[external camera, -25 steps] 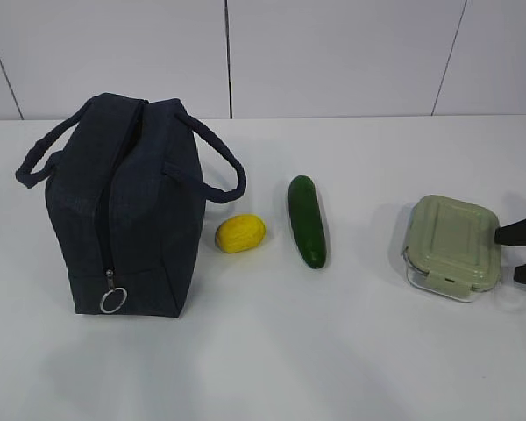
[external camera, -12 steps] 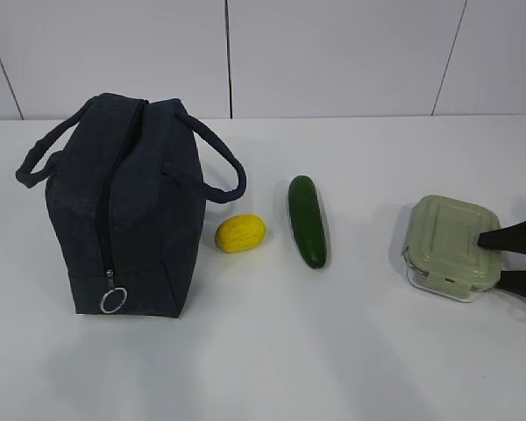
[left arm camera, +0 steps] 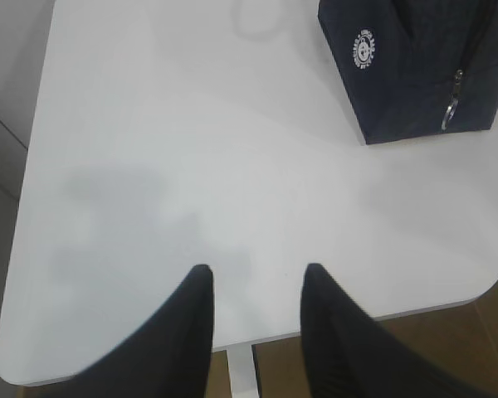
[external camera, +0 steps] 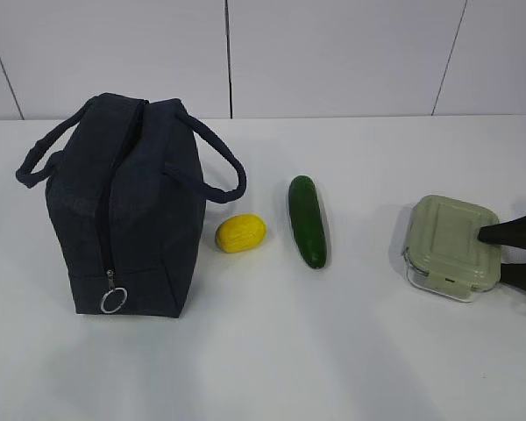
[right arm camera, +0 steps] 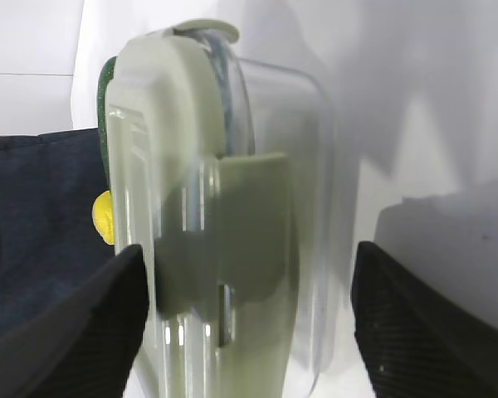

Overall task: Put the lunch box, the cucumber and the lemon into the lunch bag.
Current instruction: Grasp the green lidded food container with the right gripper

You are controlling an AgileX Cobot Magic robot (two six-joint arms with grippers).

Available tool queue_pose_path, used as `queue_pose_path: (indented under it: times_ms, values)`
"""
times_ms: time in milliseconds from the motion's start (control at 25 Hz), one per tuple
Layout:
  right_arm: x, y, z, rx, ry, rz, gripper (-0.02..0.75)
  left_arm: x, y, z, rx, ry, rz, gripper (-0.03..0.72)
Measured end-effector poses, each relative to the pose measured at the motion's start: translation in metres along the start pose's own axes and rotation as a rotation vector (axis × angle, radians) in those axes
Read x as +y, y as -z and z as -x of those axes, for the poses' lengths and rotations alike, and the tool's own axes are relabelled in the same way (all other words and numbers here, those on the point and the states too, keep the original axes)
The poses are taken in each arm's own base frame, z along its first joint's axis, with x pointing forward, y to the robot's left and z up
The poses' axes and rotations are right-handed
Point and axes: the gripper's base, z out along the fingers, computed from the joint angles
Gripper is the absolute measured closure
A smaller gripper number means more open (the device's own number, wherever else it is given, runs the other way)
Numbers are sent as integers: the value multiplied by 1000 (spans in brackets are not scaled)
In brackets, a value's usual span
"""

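The right gripper is seen with its jaws spread wide, one finger over the lid of the lunch box and the other low beside its clear base, so the box is bracketed but not yet squeezed. The box lies flat on the white table, at the right side. For a good grasp, it is judged that the jaws should be brought a little further over the box before they are closed, so that the pads meet the lid and the base squarely, not only the side clip. The clear base looks smooth and could slip if it is pinched only at the edge.

The left gripper is shown partly parted and holding nothing, above a bare corner of the table and well apart from the lunch bag.

In the exterior view the lunch bag is seen upright at the left with its zipper closed and the ring pull hanging low; the lemon lies just beside it, and the cucumber near the lemon. It is judged that the bag must be opened before anything goes in. The round white logo is shown only by the left wrist view. Only the right wrist view shows the gap between the right fingers and the box.
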Motion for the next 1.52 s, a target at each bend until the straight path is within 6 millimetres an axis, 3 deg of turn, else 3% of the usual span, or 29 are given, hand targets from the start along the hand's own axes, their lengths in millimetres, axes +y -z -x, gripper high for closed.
queue_pose_path:
  times_ms: [440,1200,1520]
  values:
    - [6,-11,-3,33,5,6,169,0,0,0,0,0,0,449]
    - [6,-11,-3,33,7,7,172,0,0,0,0,0,0,449]
    - [6,-11,-3,31,6,7,228,0,0,0,0,0,0,449]
